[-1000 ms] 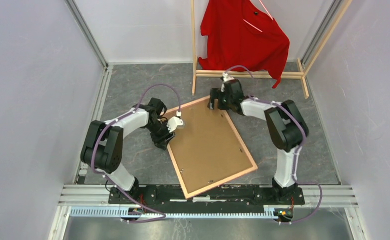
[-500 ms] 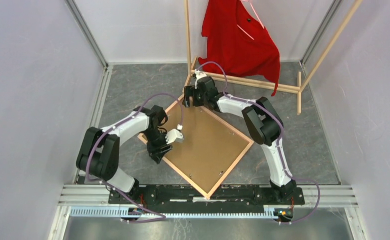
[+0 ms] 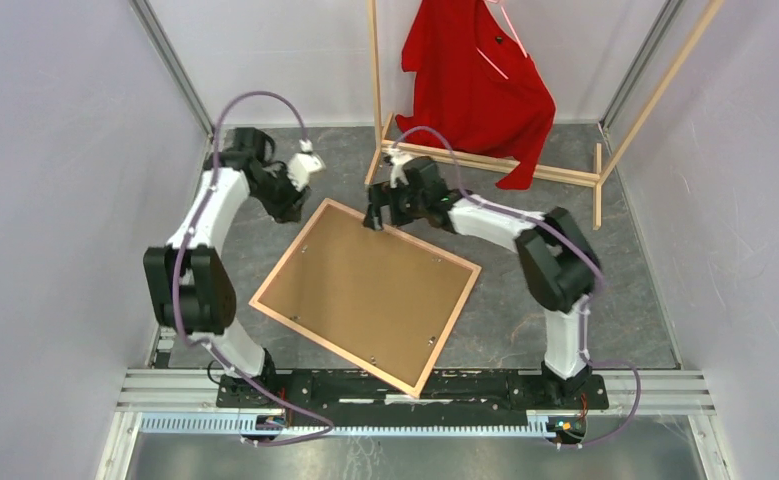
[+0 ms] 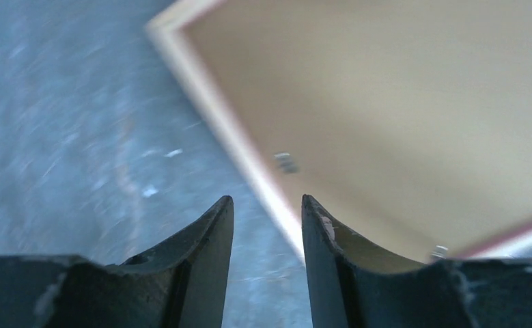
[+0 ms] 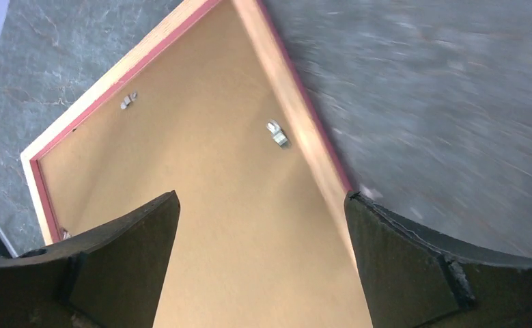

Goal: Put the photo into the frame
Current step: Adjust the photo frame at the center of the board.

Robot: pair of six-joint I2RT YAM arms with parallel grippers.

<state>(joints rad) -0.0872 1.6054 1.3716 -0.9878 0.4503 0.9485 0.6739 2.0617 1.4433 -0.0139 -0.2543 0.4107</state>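
Over frame far edge, right claw wide, empty; left claw slightly parted, empty

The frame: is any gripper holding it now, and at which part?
Neither holds it. The right gripper hangs open over the frame's far edge; the left gripper is beside the frame, nothing between its fingers.

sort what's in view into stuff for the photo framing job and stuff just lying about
For the job:
frame, lying back up
backing board, sitting in the frame
photo: not in sight

Lying about:
clothes rack
red shirt hanging on it
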